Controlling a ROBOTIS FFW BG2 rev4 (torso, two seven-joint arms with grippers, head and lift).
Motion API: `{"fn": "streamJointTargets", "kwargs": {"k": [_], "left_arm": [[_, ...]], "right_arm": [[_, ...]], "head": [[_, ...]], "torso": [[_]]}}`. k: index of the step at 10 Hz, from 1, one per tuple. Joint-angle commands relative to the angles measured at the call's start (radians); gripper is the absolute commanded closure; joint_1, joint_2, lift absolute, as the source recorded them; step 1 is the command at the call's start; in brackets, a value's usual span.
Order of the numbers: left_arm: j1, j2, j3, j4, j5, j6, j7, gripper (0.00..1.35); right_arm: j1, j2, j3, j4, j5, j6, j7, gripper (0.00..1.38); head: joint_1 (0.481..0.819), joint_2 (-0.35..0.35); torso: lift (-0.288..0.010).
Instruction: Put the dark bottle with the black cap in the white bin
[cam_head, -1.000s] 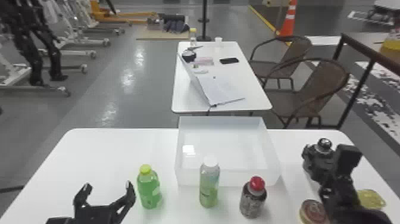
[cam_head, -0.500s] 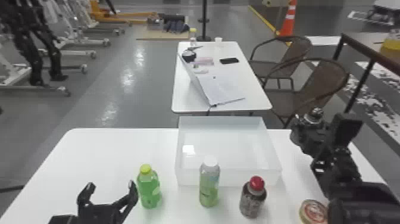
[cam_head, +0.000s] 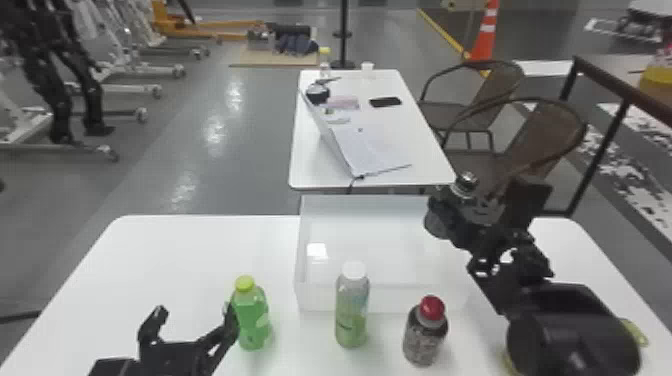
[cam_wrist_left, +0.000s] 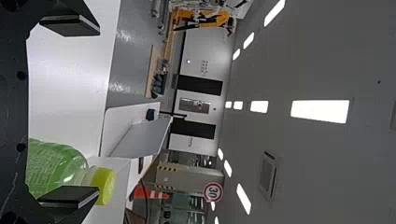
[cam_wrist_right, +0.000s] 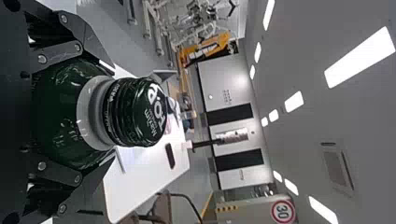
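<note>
White table (cam_head: 175, 265), grey floor (cam_head: 200, 130) behind | white bin (cam_head: 390, 299), far edge, middle | dark bottle with the black cap (cam_wrist_right: 95, 112), clasped between right gripper (cam_head: 460, 215) fingers, seemingly over bin's far right corner | left gripper (cam_head: 195, 312), near edge, fingers wide apart, empty, beside yellow-capped green bottle (cam_head: 254, 320)

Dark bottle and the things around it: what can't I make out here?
- Dark bottle: its base, right wrist view, hidden behind the right gripper.
- White bin: its far right corner, head view, behind the bottle and gripper.
- Yellow-green item: what it is, head view, partly behind the right arm.
- Container of yellow liquid: its whole shape, head view, cut off by the right edge.
</note>
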Motion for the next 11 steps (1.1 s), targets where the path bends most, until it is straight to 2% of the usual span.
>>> {"fn": "streamJointTargets", "kwargs": {"k": [1, 2, 5, 10, 11], "left_arm": [[-0.003, -0.004, -0.002, 0.003, 0.003, 0.0, 0.0, 0.1], [-0.003, -0.004, -0.004, 0.005, 0.005, 0.0, 0.0, 0.1], [-0.003, -0.004, -0.004, 0.005, 0.007, -0.002, 0.0, 0.1], [-0.001, -0.004, -0.004, 0.007, 0.01, -0.006, 0.0, 0.1], [-0.001, -0.004, -0.002, 0.007, 0.01, -0.006, 0.0, 0.1]], "right_arm": [[-0.036, 0.018, 0.022, 0.072, -0.035, 0.027, 0.018, 0.89], [-0.041, 0.031, 0.022, 0.098, -0.02, 0.053, 0.024, 0.89], [-0.05, 0.045, 0.034, 0.138, 0.016, 0.132, 0.027, 0.89], [-0.048, 0.047, 0.034, 0.157, 0.052, 0.169, 0.032, 0.89], [-0.048, 0.047, 0.034, 0.157, 0.052, 0.169, 0.035, 0.75]], "head": [[0.549, 0.0], [0.549, 0.0], [0.549, 0.0], [0.549, 0.0], [0.549, 0.0]], "torso": [[-0.1], [-0.1], [-0.1], [-0.1], [-0.1]]}}
